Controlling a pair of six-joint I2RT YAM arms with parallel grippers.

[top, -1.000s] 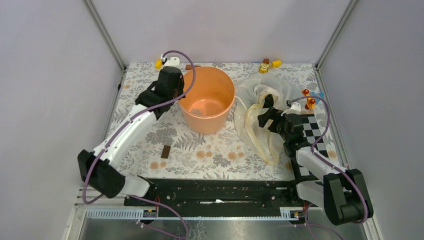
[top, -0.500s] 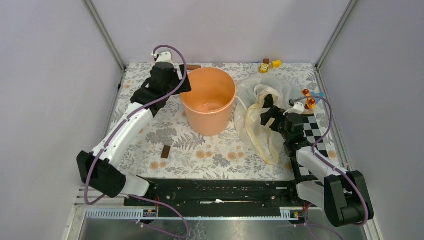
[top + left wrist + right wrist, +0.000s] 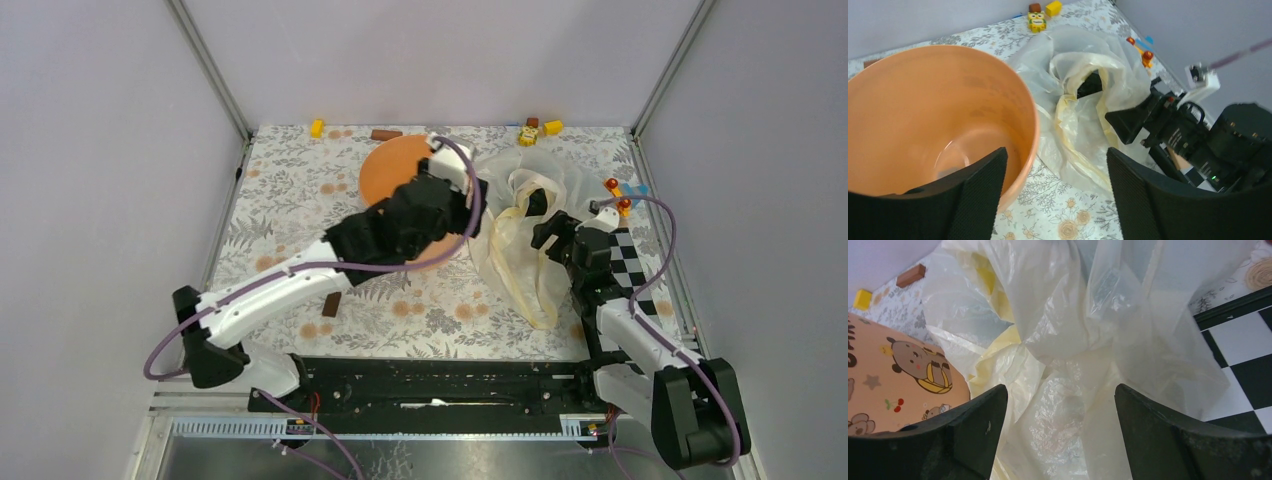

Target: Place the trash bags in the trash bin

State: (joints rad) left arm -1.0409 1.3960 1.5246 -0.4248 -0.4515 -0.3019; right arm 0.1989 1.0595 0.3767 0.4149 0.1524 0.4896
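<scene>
Orange bin [image 3: 948, 95] sits far-middle on the bench [image 3: 1068, 222], cream bag [image 3: 1068, 340] bunched just right of it. My left claw [image 3: 1055, 200] is wide open, empty, above the bin's right rim. The right claw [image 3: 1060, 435] gapes too, facing bag film.

No wording reads clearly. The trash bin [image 3: 893, 375] carries bear, star and cherry prints beside dark letters cut off at the frame edge. Faint print on the cream-white bag [image 3: 1068, 340] is too small to read.
</scene>
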